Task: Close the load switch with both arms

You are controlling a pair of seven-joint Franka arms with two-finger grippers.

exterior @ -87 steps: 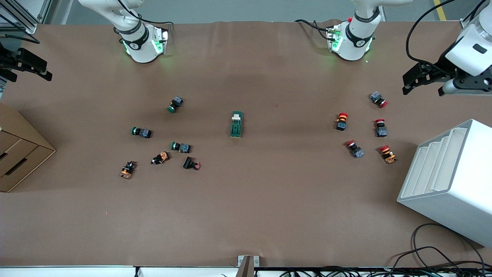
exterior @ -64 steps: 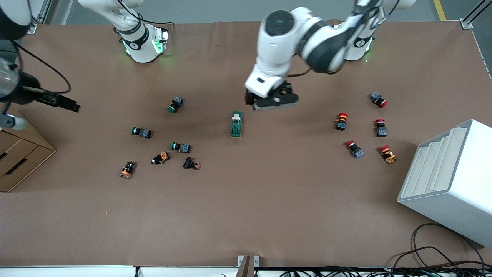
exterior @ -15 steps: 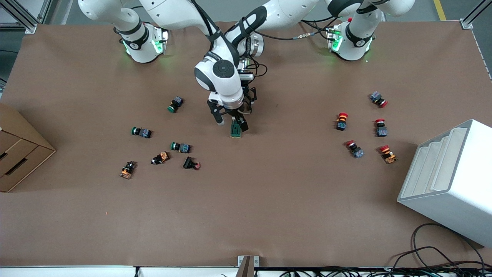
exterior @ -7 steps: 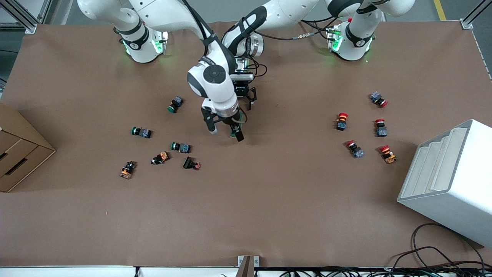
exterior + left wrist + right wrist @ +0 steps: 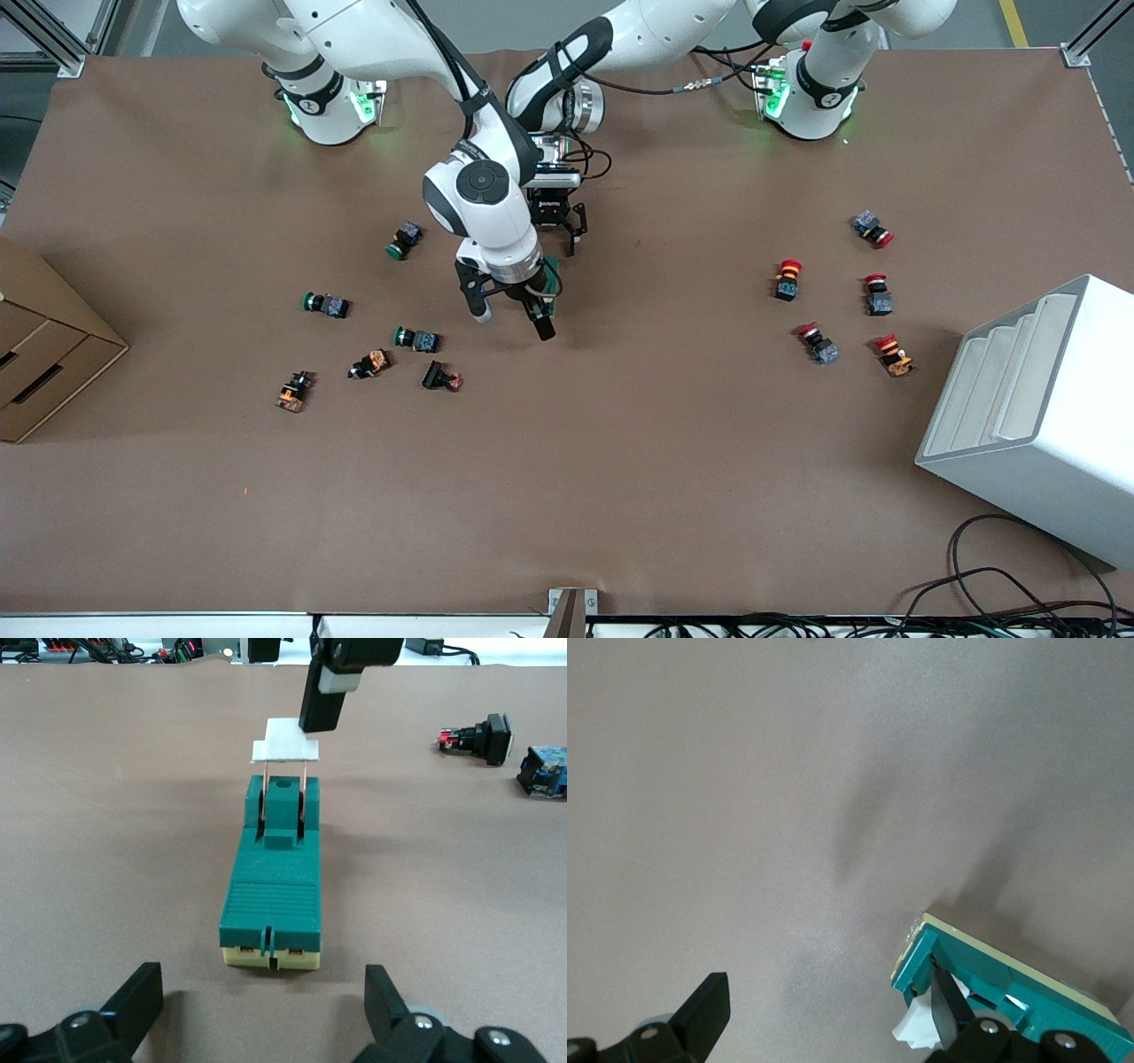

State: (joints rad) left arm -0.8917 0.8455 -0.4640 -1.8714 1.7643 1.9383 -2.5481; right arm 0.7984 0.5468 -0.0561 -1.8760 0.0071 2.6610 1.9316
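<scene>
The dark green load switch (image 5: 551, 277) lies at the table's middle, mostly hidden under the right arm's hand. In the left wrist view the load switch (image 5: 275, 877) shows whole, its white lever (image 5: 285, 742) raised on two copper blades. My right gripper (image 5: 511, 317) is open over the switch; one of its fingers (image 5: 950, 1014) touches the white lever (image 5: 917, 1029) beside the green block (image 5: 1001, 988). My left gripper (image 5: 556, 237) is open and low at the switch's end farther from the front camera; its fingers (image 5: 133, 1001) stand wide apart, short of the block's cream end.
Green and orange pushbuttons (image 5: 416, 338) lie toward the right arm's end, red ones (image 5: 787, 279) toward the left arm's end. Two pushbuttons (image 5: 483, 734) show near the switch in the left wrist view. A cardboard box (image 5: 44, 346) and a white rack (image 5: 1036, 416) stand at the table's ends.
My right gripper has moved toward the front camera along the switch, now covering more of it. My left gripper has come down low at the switch's farther end.
</scene>
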